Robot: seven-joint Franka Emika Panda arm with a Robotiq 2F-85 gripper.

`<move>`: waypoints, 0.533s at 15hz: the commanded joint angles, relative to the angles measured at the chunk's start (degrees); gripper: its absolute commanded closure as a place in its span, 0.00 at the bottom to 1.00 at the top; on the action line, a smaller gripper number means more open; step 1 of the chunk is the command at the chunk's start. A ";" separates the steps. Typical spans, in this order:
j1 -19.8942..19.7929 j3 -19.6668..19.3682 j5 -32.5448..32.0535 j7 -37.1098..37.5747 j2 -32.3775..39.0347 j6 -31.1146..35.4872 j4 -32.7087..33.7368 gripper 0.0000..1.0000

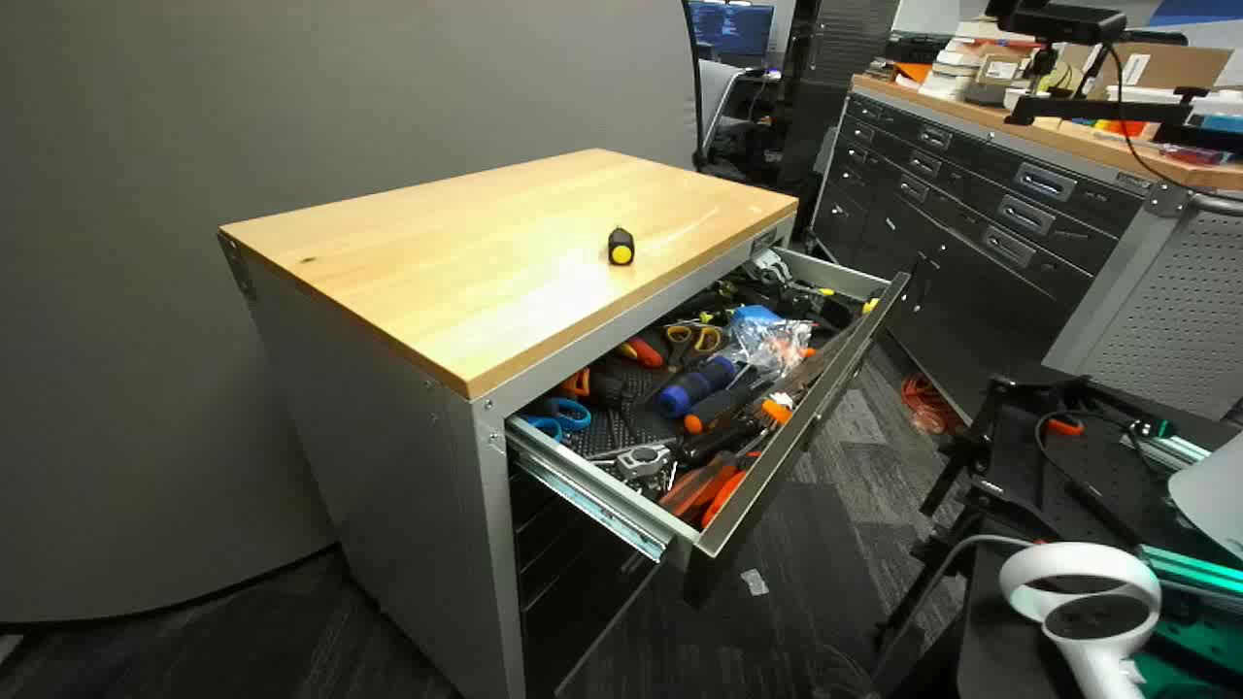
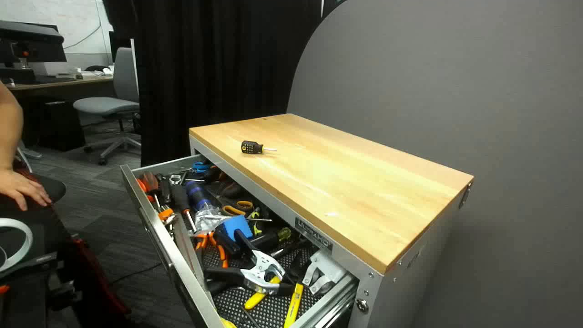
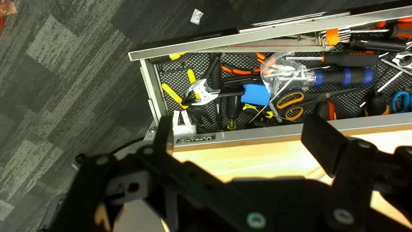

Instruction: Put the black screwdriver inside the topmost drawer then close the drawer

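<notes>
The black screwdriver (image 1: 621, 245) lies on its side on the light wood top in both exterior views. Its yellow end cap faces the camera in an exterior view, and its short silver shaft points right from the black handle (image 2: 251, 147) in an exterior view. It is hidden or out of frame in the wrist view. The topmost drawer (image 1: 777, 456) is pulled out and full of tools; its silver front edge also shows in the wrist view (image 3: 222, 42). My gripper (image 3: 239, 133) is open and empty above the cabinet's front edge, fingers wide apart. One exterior view does not show it.
The wood top (image 1: 466, 233) overhangs the drawer's back. A spring clamp (image 2: 264, 271), scissors (image 3: 291, 103) and several handled tools fill the drawer. A dark grey cabinet (image 1: 971, 243) stands behind. A person's hand (image 2: 23, 189) rests near a white controller (image 1: 1088, 582).
</notes>
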 commanded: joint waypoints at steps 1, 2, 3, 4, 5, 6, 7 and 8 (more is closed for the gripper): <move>0.55 -0.40 -0.28 0.28 0.09 -0.15 0.40 0.00; 0.55 -0.41 -0.29 0.29 0.02 -0.06 0.69 0.00; 0.55 -0.40 -0.29 0.29 -0.13 -0.06 0.97 0.00; 0.55 -0.40 -0.29 0.29 -0.23 -0.06 1.13 0.00; 0.54 -0.40 -0.29 0.29 -0.24 -0.06 1.17 0.00; 0.54 -0.40 -0.29 0.29 -0.24 -0.06 1.17 0.00; 0.55 -0.40 -0.29 0.29 -0.24 -0.06 1.17 0.00; -0.58 2.38 -1.16 5.77 0.50 0.79 0.57 0.00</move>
